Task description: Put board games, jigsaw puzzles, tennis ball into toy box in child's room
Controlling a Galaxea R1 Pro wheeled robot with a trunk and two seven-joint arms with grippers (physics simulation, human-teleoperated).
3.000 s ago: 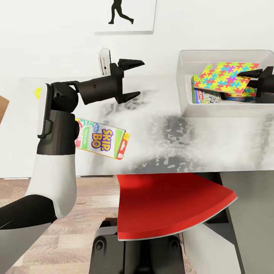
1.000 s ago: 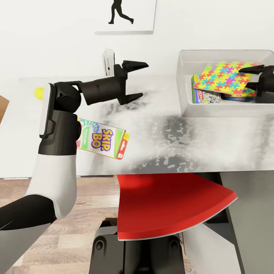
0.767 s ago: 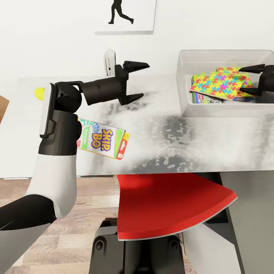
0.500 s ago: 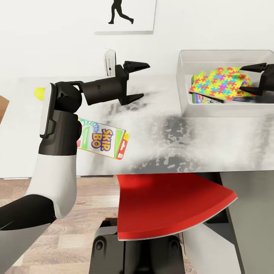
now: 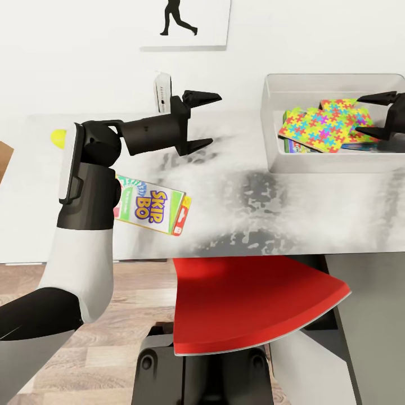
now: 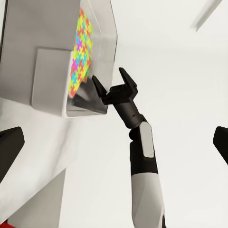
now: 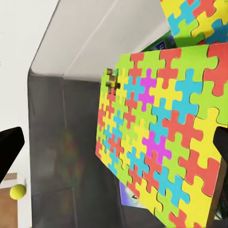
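At the far left edge of the head view the tennis ball (image 5: 58, 136) lies on the table (image 5: 236, 197), and lower left the SKIP BO board game (image 5: 151, 211) lies partly behind the left arm, whose left gripper (image 5: 198, 121) hangs spread and empty mid-frame. At upper right, both jigsaw puzzles (image 5: 322, 124) rest on game boxes inside the toy box (image 5: 270, 121), with the right gripper (image 5: 382, 115) spread beside them. The puzzle drop looks finished; next, I judge, comes pinching the SKIP BO box or the ball.

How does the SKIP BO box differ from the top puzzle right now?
The SKIP BO box lies on the table, outside the toy box; the top puzzle sits inside it, propped on other toys. The SKIP BO box is a lettered white-green pack; the puzzle is a thin multicoloured sheet. No pincer grips either.
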